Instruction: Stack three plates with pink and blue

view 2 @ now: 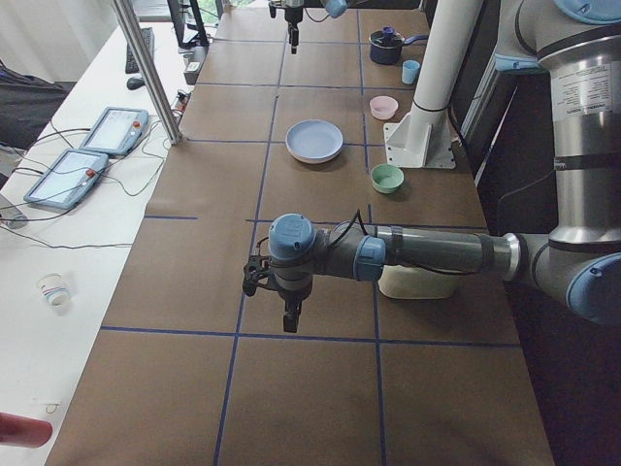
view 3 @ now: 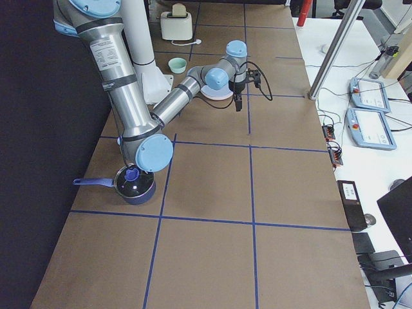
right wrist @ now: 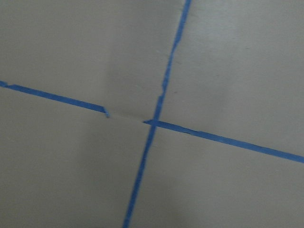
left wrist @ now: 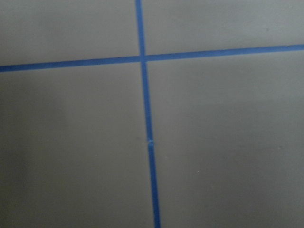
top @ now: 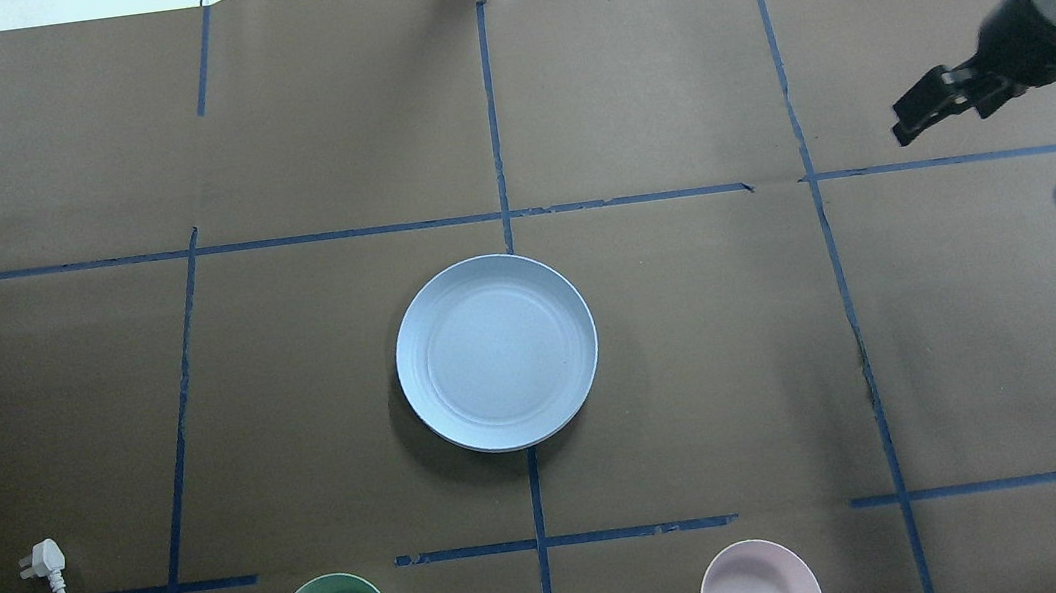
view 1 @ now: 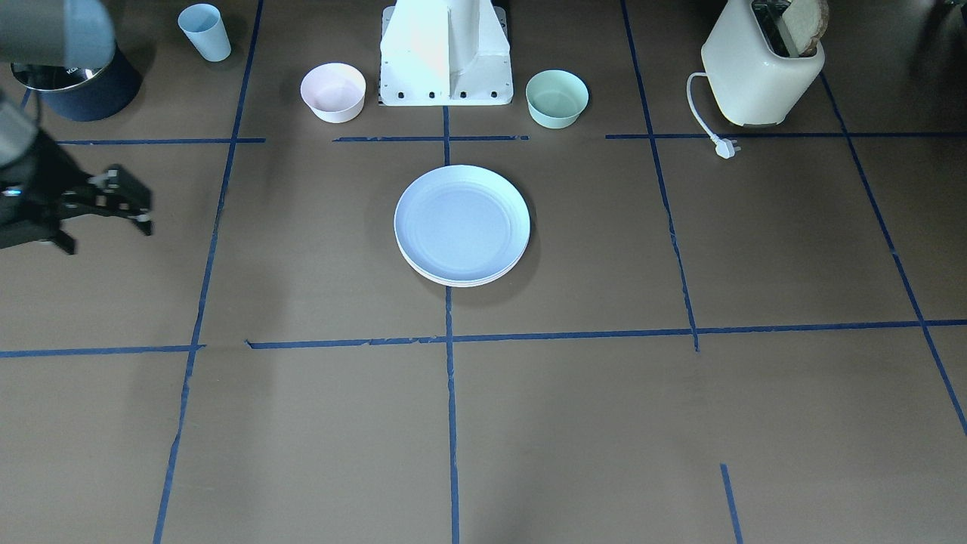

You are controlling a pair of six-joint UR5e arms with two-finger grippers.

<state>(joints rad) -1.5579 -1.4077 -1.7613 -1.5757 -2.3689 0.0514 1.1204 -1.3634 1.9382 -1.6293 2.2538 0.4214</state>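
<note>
A stack of plates (view 1: 462, 224) sits at the table's centre with a pale blue plate on top. Lighter rims show beneath it, and their colours are hard to tell. The stack also shows in the overhead view (top: 496, 351) and the left view (view 2: 314, 140). My right gripper (view 1: 145, 219) hangs above the table far to the robot's right of the stack. It looks open and empty in the overhead view (top: 902, 128). My left gripper (view 2: 290, 323) shows only in the left view, far from the plates, and it is open. Both wrist views show only bare table with blue tape.
A pink bowl (view 1: 333, 92) and a green bowl (view 1: 557, 98) flank the robot base (view 1: 446, 53). A blue cup (view 1: 205, 32) and a dark saucepan (view 1: 79, 87) stand on the robot's right. A toaster (view 1: 763, 64) with its plug (view 1: 725, 147) stands on its left.
</note>
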